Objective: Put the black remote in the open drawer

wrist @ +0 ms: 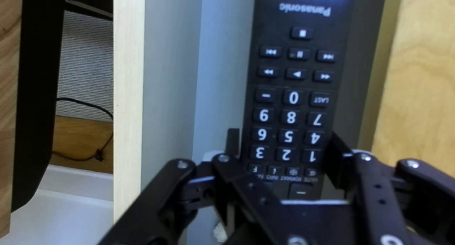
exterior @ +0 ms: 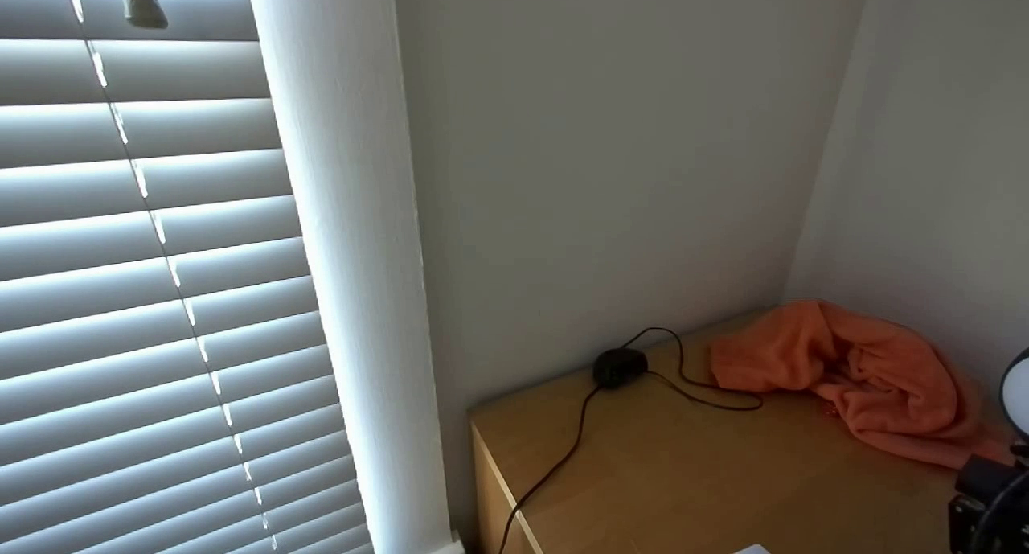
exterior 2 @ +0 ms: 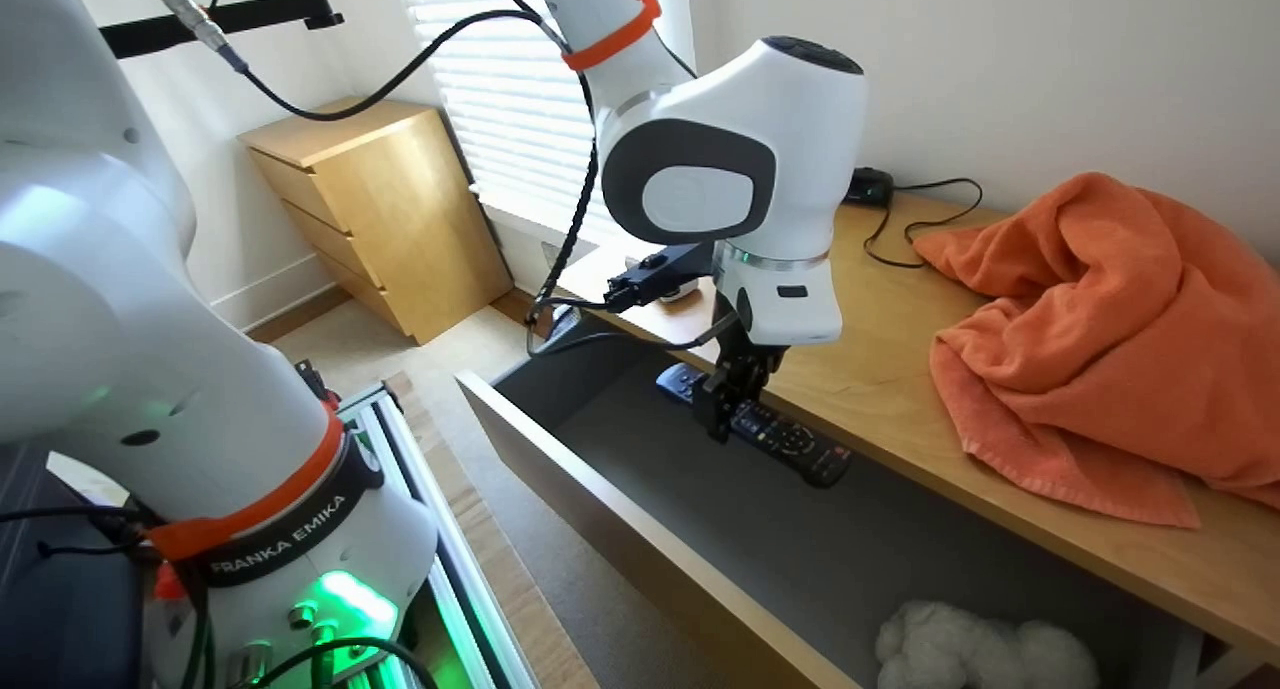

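The black remote (exterior 2: 785, 437) is a long slab with rows of buttons. It lies lengthwise along the tabletop edge, within the open drawer's outline; I cannot tell whether it touches the drawer floor. My gripper (exterior 2: 728, 409) points down into the open drawer (exterior 2: 640, 469) and is around the remote. In the wrist view the fingers of my gripper (wrist: 284, 152) sit close against both long sides of the remote (wrist: 293, 85), near its number buttons. The drawer's front wall (wrist: 128, 95) shows left of the remote there. The gripper, remote and drawer are out of view in an exterior view.
An orange towel (exterior 2: 1110, 339) lies on the wooden tabletop (exterior 2: 880, 369) behind the drawer; it also shows in an exterior view (exterior: 852, 377). A black plug with a cable (exterior: 619, 367) is by the wall. A white fluffy thing (exterior 2: 985, 649) lies in the drawer's near end.
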`<state>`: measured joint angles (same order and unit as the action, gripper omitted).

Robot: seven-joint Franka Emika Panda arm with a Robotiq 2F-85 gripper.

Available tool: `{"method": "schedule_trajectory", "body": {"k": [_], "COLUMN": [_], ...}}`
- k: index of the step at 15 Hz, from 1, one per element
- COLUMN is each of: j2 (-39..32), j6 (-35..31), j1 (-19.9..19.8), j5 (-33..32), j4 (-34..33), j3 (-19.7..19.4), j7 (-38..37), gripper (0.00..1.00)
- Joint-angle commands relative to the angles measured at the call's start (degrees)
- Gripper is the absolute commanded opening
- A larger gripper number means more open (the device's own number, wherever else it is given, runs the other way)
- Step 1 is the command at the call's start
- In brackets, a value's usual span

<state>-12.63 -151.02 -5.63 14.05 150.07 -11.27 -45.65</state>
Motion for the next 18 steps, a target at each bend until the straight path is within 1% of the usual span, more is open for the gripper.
{"method": "schedule_trajectory", "body": {"k": [1,5,8,11,15,18], "j2": [-1.52,-3.53,-6.78,-11.12,-16.35,-19.98], "j6": [-0.64,-1.24,-3.55,-6.89,-13.43,-15.82], "j1": [-0.07,0.27,0.87,-0.49,-1.15,-2.86], "j5": [1.00,0.76,-0.32,2.59,5.85,8.36], "j4": [1.16,2.54,2.43,1.09,-0.98,-3.54], "j3": [0.43,0.02,-0.55,1.27,3.36,5.83], "j7": [0.66,-0.15,-0.39,2.44,4.33,5.99], "gripper": [0.31,0.31,0.31,0.31,0.31,0.31]}}
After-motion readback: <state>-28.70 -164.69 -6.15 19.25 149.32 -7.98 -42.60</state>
